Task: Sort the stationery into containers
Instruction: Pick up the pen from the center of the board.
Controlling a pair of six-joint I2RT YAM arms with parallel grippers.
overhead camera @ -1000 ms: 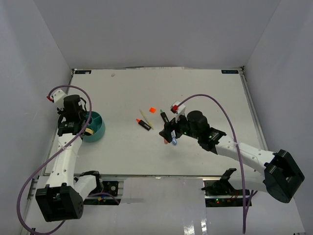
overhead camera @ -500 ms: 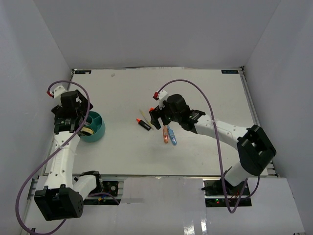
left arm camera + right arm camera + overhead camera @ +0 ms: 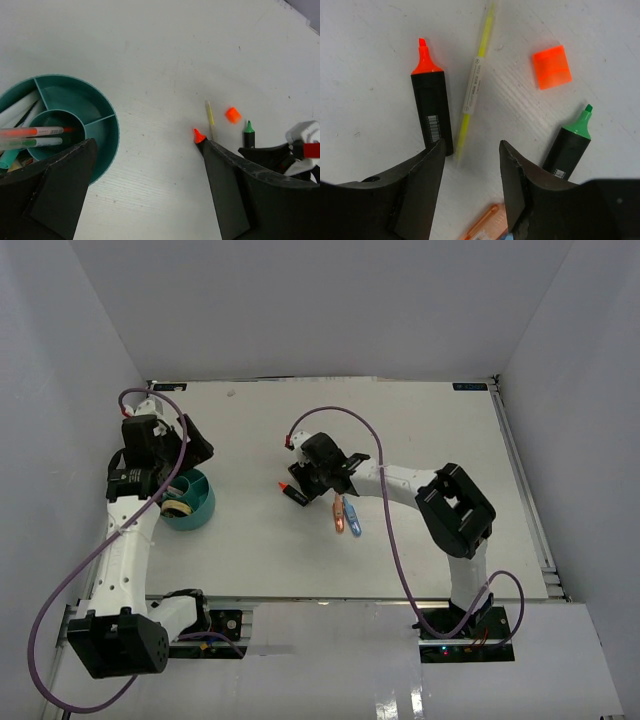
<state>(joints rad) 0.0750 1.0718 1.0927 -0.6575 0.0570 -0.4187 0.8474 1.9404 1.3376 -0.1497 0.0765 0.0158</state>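
The right gripper (image 3: 471, 167) hangs low over the table (image 3: 420, 420), jaws about half apart astride the near end of the yellow pen (image 3: 478, 82). It grips nothing yet. Just left of that pen lies the orange marker (image 3: 432, 116), almost touching one finger. To the right lie the green marker (image 3: 571, 144) and, farther off, an orange square (image 3: 552, 67). An orange pen (image 3: 340, 517) and a blue pen (image 3: 354, 525) lie nearer. The left gripper (image 3: 149, 150) hovers wide open and empty above the tub (image 3: 111, 125) at the far left, which already contains pens (image 3: 35, 132).

Closing here may catch the marker too, or pinch the thin pen so near its end that it swings or slips out. The pen's near end shows between the fingers, but the green marker's body is cut off, and a finger covers the tub's near compartments.
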